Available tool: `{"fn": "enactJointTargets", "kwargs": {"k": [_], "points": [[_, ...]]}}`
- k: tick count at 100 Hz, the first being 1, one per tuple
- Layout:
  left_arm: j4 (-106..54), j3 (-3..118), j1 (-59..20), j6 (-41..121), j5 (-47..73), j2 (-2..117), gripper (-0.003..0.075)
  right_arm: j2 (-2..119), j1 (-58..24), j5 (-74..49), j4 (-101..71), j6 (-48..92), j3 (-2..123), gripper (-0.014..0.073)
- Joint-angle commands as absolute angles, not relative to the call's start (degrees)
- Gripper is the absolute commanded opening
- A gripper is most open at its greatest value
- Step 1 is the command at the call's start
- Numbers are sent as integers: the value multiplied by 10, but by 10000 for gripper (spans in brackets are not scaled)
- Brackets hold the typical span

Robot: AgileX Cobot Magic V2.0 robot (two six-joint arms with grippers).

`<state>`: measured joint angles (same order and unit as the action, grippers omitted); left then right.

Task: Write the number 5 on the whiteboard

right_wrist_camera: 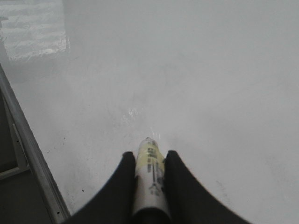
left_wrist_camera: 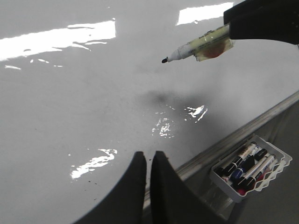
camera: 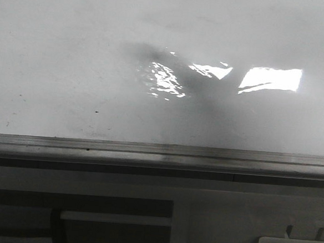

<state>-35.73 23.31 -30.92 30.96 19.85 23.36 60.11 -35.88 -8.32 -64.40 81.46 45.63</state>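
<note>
The whiteboard point(camera: 71, 65) has a smooth, glossy white surface that gives bright glare. Its rim point(camera: 160, 150) looks like brushed grey metal. The marker point(left_wrist_camera: 196, 46) has a smooth plastic body with a printed label. The right claw point(right_wrist_camera: 149, 168) has matt black fingers. The marker tray point(left_wrist_camera: 275, 175) looks like white plastic.

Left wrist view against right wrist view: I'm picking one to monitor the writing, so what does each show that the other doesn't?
Only the left wrist view shows the marker's black tip hanging above the board, a tray of spare markers past the rim, and the empty left gripper, fingers together. Only the right wrist view shows the right gripper clamping the marker barrel up close. Both show the whiteboard with no stroke on it and its metal rim.
</note>
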Motion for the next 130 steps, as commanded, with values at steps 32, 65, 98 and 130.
{"fn": "enactJointTargets", "kwargs": {"k": [32, 65, 98, 130], "points": [[-388, 244, -308, 303, 157, 234, -20, 578, -318, -351, -437, 743, 543, -61], [-386, 240, -308, 304, 150, 235, -20, 565, -322, -403, -214, 413, 664, -45], [-386, 239, -308, 304, 144, 235, -20, 557, -399, -114, -181, 400, 471, -39], [-386, 239, -308, 304, 142, 235, -20, 608, -422, 4, -194, 399, 426, -40]]}}
